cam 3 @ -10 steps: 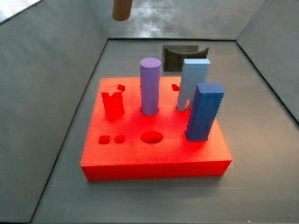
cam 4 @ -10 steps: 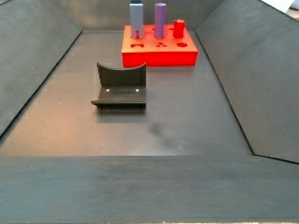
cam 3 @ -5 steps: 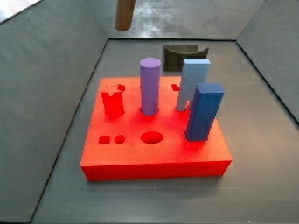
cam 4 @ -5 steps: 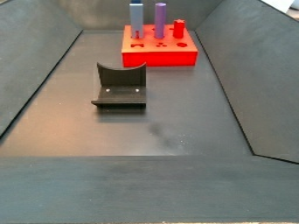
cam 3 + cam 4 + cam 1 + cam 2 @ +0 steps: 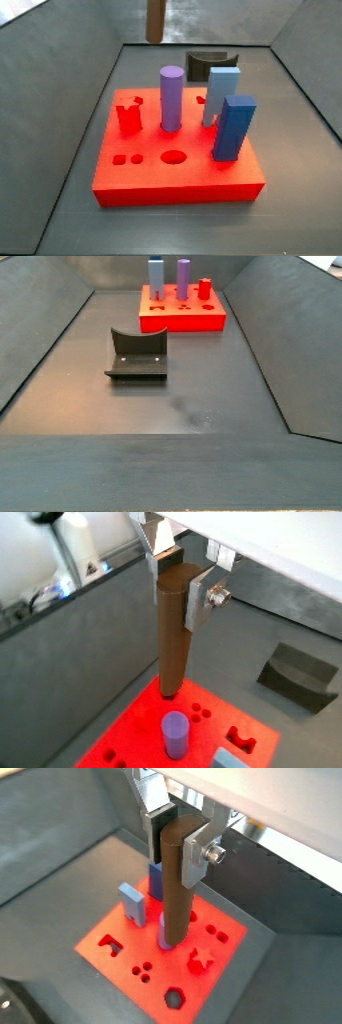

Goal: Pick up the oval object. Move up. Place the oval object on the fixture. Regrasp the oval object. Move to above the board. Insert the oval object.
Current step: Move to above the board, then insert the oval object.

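Observation:
The oval object (image 5: 170, 642) is a dark-brown rod hanging upright, and my gripper (image 5: 174, 587) is shut on its top end between silver fingers (image 5: 197, 602). In both wrist views it hangs above the red board (image 5: 134, 727), with the same grip showing on the oval object (image 5: 171, 888) in my gripper (image 5: 178, 848). In a side view only its lower end (image 5: 155, 20) shows, high above the board's (image 5: 174, 185) far side; the gripper is out of frame there. The board's oval hole (image 5: 174, 156) lies near the front. The fixture (image 5: 138, 354) stands empty on the floor.
On the board stand a purple peg (image 5: 171, 95), two blue pegs (image 5: 235, 128) (image 5: 221, 95) and a red star peg (image 5: 128, 118). Grey walls close in the bin on all sides. The fixture (image 5: 207, 62) sits just behind the board.
In the side view the oval object has moved right and lower, so more of its length shows above the board's far side. Nothing else has moved.

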Controlling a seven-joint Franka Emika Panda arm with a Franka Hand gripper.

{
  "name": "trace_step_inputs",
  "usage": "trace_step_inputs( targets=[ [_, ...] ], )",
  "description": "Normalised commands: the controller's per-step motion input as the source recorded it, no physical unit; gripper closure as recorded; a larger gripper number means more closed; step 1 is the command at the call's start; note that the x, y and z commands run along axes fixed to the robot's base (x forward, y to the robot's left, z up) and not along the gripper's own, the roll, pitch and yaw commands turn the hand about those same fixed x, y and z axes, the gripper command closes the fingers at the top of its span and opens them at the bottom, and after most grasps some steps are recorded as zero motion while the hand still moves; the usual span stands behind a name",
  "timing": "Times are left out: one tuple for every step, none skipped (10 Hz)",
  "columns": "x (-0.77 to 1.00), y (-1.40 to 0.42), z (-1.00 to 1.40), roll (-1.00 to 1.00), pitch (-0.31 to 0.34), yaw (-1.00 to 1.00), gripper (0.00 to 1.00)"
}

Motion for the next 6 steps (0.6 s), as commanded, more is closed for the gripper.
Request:
trace_step_inputs(
  targets=[
    [-0.05,0.01,0.0,-0.03,-0.212,0.24,1.0],
    [0.0,-0.01,-0.13,-0.03,-0.051,-1.0,1.0],
    [0.0,-0.01,-0.13,-0.03,-0.06,-1.0,1.0],
    [0.0,-0.01,-0.13,-0.03,-0.056,-1.0,1.0],
    [0.0,-0.01,-0.13,-0.03,-0.056,-1.0,1.0],
    [0.0,-0.02,-0.14,-0.03,-0.063,-1.0,1.0]
  ],
)
